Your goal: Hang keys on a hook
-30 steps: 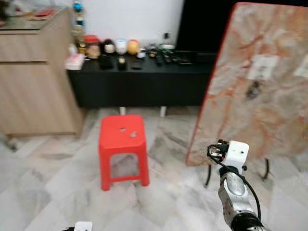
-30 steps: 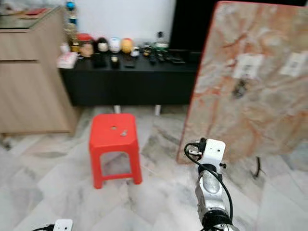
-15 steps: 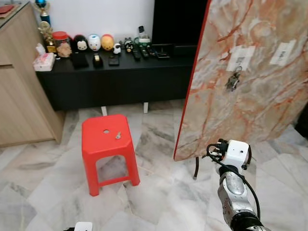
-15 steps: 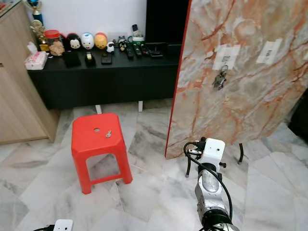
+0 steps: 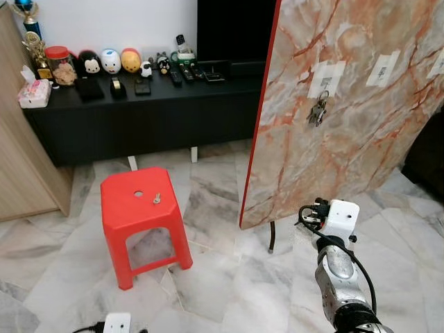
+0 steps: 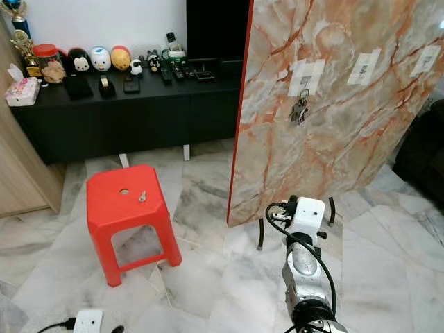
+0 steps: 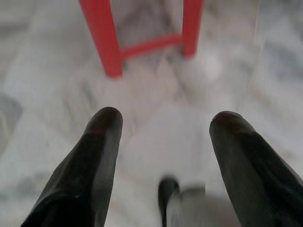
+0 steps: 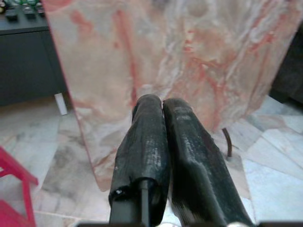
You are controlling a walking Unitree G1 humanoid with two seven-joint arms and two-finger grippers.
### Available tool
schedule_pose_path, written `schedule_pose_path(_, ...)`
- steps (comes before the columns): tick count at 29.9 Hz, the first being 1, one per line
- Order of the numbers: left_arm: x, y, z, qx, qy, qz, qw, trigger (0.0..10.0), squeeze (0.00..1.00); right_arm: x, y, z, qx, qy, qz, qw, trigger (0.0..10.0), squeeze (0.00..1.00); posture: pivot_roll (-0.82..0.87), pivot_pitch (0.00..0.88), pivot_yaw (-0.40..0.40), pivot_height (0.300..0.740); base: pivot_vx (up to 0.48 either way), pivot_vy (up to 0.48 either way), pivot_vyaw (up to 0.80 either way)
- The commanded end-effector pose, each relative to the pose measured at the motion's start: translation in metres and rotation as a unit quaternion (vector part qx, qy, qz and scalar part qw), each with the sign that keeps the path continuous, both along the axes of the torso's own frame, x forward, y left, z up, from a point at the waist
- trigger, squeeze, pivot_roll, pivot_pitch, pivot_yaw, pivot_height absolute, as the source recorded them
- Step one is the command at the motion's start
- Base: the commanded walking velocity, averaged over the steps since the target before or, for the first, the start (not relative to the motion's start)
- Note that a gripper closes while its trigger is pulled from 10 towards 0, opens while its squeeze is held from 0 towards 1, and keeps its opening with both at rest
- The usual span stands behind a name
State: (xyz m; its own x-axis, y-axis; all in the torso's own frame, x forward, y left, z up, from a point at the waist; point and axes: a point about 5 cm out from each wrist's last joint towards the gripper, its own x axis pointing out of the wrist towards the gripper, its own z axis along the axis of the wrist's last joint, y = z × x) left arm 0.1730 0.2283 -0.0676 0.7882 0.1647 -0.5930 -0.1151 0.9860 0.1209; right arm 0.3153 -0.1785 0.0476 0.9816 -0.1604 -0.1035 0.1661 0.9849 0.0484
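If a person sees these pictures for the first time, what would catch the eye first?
Most likely the big marble-patterned board leaning upright on the right, with a bunch of keys hanging on it. Next, the red stool on the marble floor to its left, with a small key on its seat.

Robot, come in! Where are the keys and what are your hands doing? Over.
Left gripper open, right gripper shut, empty. One key on red stool. Key bunch hanging on marble board.
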Motion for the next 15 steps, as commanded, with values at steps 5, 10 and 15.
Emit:
schedule_pose_path(5,0.035,-0.003,0.026,0.005,-0.097,-0.016,0.995,10.0,0.00,0.006,0.006,0.006,0.001,0.000,0.035,0.999,10.0,0.00,0.07,0.000,-0.105,0.740,0.000,0.000,-0.62)
schedule_pose_path(10,0.055,-0.007,0.045,0.008,-0.159,-0.035,0.987,10.0,0.00,0.007,0.022,0.000,0.011,0.031,0.116,0.993,10.0,0.00,0.07,0.000,-0.103,0.740,0.000,0.000,0.00)
schedule_pose_path(15,0.081,-0.018,0.073,0.007,-0.225,-0.090,0.970,10.0,0.00,0.013,0.038,0.009,-0.026,0.050,0.266,0.962,10.0,0.00,0.07,0.000,-0.100,0.740,0.000,0.000,0.00)
